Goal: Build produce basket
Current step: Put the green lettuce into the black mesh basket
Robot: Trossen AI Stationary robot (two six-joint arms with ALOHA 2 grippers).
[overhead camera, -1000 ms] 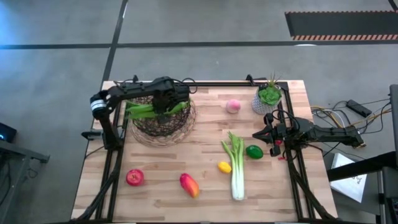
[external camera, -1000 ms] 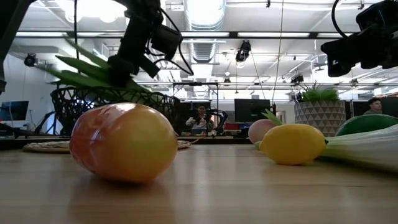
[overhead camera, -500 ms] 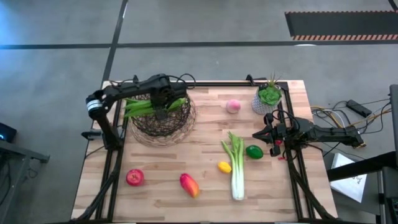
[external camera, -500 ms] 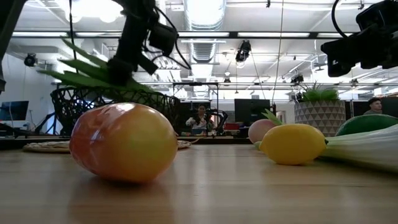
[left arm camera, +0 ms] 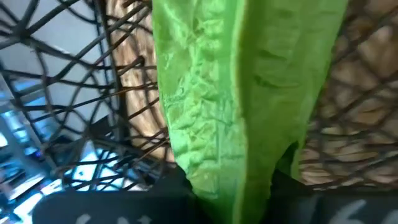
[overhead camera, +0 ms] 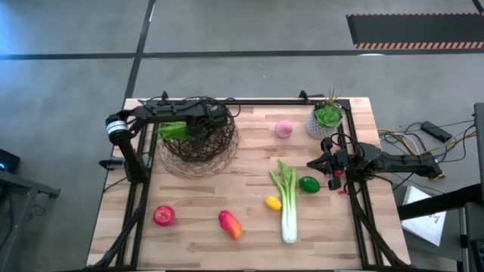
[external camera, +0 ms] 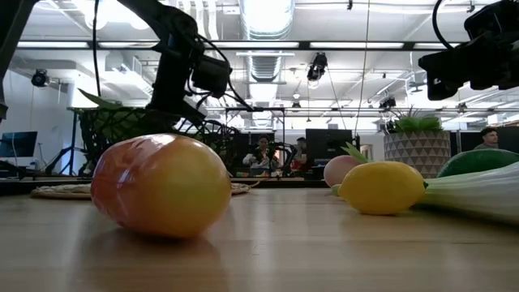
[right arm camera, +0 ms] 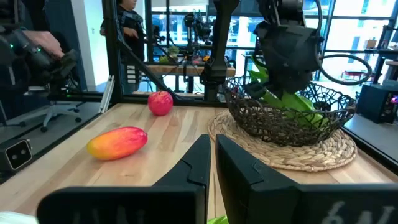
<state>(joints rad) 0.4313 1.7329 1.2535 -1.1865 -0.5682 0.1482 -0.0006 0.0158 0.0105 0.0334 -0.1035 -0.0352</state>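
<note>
The dark wire basket [overhead camera: 215, 151] stands on a round straw mat at the table's far left. My left gripper [overhead camera: 198, 127] reaches down into it, shut on the long green pod [overhead camera: 172, 130], which also shows in the left wrist view [left arm camera: 236, 93] and from across the table [right arm camera: 292, 99]. My right gripper [overhead camera: 313, 162] hangs shut and empty above the table's right side, next to the green lime [overhead camera: 308, 183]. The peach [overhead camera: 283, 128], celery [overhead camera: 287, 202], lemon [overhead camera: 272, 202], mango [overhead camera: 230, 224] and apple [overhead camera: 163, 215] lie on the table. My left gripper pinches the green pod between its two fingers, which come from above and lie across it. The held part [left arm camera: 227, 177] shows only at the picture's bottom, so where along the pod it is cannot be told. The pod lies slanted in the basket, one end sticking out over the rim.
A small potted green plant [overhead camera: 327, 115] stands at the far right corner. The straw mat [right arm camera: 286, 155] reaches out past the basket. Bare wood lies between the basket and the celery. People sit in the room beyond the table.
My left gripper has gone down into the basket with the green pod. The pod, which stood across and above the rim, has turned and sunk partly inside the basket. The right arm has kept still.
</note>
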